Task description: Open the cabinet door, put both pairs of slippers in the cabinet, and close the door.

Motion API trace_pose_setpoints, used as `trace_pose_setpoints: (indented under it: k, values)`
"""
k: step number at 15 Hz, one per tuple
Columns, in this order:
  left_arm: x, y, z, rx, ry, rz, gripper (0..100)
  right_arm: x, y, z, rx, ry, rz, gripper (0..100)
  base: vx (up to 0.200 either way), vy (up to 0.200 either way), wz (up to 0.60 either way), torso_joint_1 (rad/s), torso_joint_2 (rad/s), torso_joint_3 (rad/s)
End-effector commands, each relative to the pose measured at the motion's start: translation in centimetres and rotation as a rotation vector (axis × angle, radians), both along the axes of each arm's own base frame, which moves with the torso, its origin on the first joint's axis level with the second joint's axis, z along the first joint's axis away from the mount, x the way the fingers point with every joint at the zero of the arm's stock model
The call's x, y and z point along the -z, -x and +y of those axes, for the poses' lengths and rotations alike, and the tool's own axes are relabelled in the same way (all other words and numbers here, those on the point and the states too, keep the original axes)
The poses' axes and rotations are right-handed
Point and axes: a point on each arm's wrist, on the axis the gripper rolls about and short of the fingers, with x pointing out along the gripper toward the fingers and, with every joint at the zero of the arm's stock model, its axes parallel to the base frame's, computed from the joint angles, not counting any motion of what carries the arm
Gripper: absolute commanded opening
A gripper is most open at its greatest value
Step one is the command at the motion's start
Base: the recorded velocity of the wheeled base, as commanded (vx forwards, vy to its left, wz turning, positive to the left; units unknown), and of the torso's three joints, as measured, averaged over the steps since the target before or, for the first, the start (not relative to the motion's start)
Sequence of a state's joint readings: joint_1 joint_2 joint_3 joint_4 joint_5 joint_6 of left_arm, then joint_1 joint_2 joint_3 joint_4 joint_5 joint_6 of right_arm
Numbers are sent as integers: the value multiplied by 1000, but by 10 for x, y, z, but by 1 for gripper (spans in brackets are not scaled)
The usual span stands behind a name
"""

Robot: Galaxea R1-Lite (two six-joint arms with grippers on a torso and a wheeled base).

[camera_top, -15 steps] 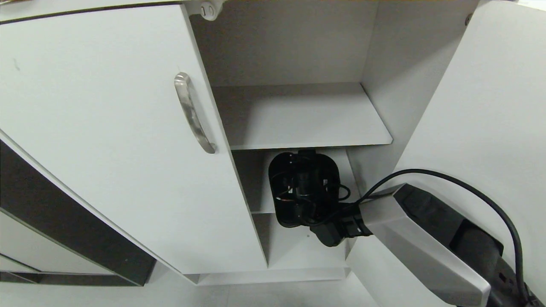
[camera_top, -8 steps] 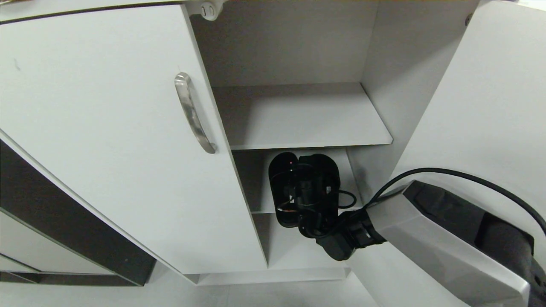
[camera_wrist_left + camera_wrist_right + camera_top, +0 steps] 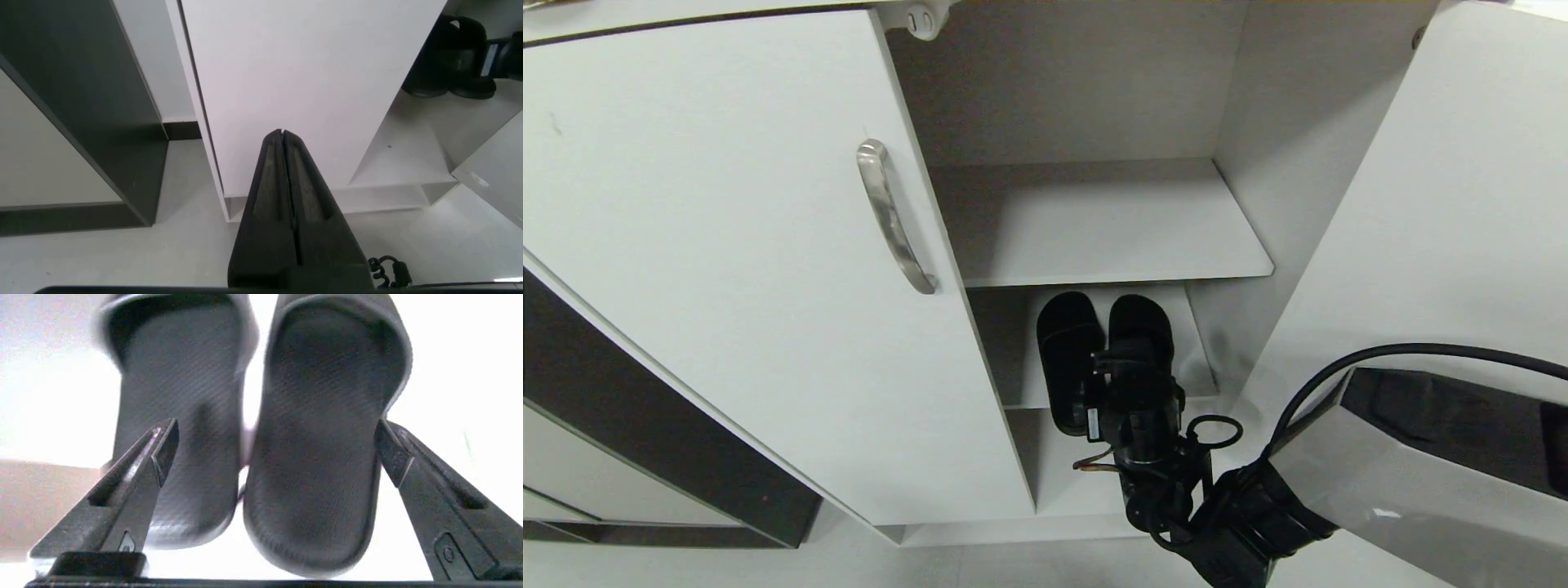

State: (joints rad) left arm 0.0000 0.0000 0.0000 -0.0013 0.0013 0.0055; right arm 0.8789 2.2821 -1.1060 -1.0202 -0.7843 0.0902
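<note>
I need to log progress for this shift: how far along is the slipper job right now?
Done: the right cabinet door stands open and one pair of black slippers lies on the lower shelf. In hand: nothing; the right gripper is open in front of them. Left: the second pair, then closing the door.

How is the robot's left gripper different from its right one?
The left black gripper has its fingers pressed shut; the right black gripper has its fingers spread wide apart. The left one faces the plain white cabinet door; the right one faces the pair of black slide slippers on the white shelf. Both are black.
</note>
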Motion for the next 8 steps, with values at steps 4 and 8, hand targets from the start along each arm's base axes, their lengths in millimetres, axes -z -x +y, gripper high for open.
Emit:
trace_pose_setpoints:
  k: [4,8]
  values:
    - [0,0,0,0,1,1,0,-14,8,-2,-8,-20,-16,100,-50,0,0,2,2,1]
    - [0,0,0,0,1,1,0,-20,16,2,-30,-28,-23,100,-200,0,0,4,-1,2]
